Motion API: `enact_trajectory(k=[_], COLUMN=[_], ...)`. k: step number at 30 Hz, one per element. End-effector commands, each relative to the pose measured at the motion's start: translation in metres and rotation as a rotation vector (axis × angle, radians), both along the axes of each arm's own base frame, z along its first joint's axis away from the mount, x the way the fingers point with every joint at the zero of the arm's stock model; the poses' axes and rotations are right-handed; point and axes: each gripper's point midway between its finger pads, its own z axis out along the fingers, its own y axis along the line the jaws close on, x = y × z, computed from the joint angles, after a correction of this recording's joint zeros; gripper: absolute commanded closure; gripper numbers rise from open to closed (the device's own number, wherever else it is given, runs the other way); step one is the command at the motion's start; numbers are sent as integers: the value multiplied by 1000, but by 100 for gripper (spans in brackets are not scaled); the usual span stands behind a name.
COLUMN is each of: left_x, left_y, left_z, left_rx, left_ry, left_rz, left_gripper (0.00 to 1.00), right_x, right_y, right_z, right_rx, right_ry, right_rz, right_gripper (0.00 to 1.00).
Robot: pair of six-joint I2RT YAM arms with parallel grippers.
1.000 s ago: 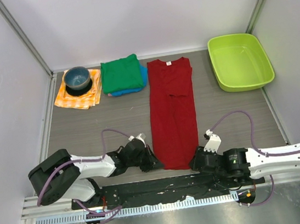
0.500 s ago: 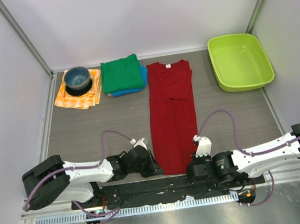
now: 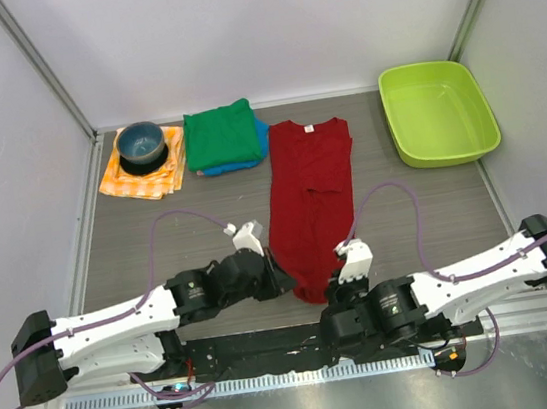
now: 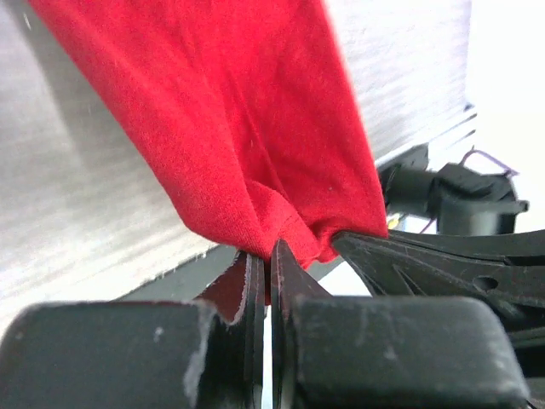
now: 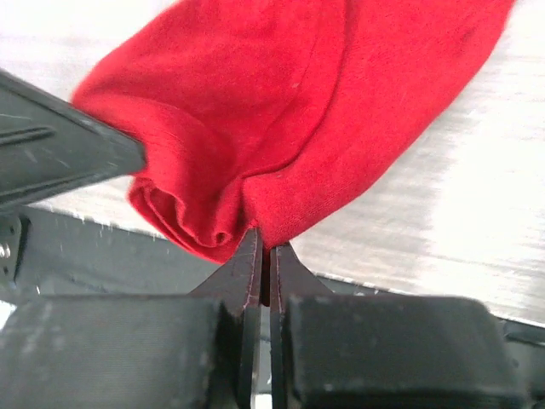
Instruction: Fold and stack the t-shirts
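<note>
red t-shirt (image 3: 313, 194): one, laid lengthwise mid-table (image 3: 204, 214), near hem bunched and lifted.
left gripper (image 4: 268, 256): jaws clenched on the hem's left corner.
right gripper (image 5: 264, 249): jaws clenched on its right corner.
risk: thin pinches may slip free; uneven carrying would likely skew the fold.
green t-shirt (image 3: 222, 134): one, folded at the far edge, atop one blue t-shirt (image 3: 262, 137).
also: one bowl (image 3: 140, 141), one checked cloth (image 3: 140, 184), one green tub (image 3: 438, 112).
</note>
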Motion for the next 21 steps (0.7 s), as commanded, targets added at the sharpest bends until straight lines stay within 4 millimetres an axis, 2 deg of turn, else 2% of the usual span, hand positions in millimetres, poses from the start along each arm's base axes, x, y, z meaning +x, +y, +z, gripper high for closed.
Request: enact_trajectory(k=[1,7,8,9,11,18,20,21], left_x=[45,83,88,95,109,151,158,166], left_y=[17,13,12,6,-1,-21,-28,-27], left_z=[16,17,11,15,13,13,21,16], left_rx=[63,48,58,32,20,6,-20,-8], left_ry=[-107,-117,-107,-113,-109,-112,-113,-105], left_rz=[62,96,98,93,94,100,88,101], left_gripper=[100,100,100,100,100,100,100,100], right_x=[52,89,93,98,109,144,157,161], right_y=[-36,-74,-78,-77,-85,-81,-81,-82], right_z=[39,59,60,62,54,31,26,22], right_rx=[0,-11,-15,1,-48,-73,-79,-78], right_ry=[-178,-258,-263,-267,-258,-225,-206,-199], right_rz=[-129,-254,-269,-281,-302,-327,-334,-334], right_gripper=[99,99,99,99,99,99,99,99])
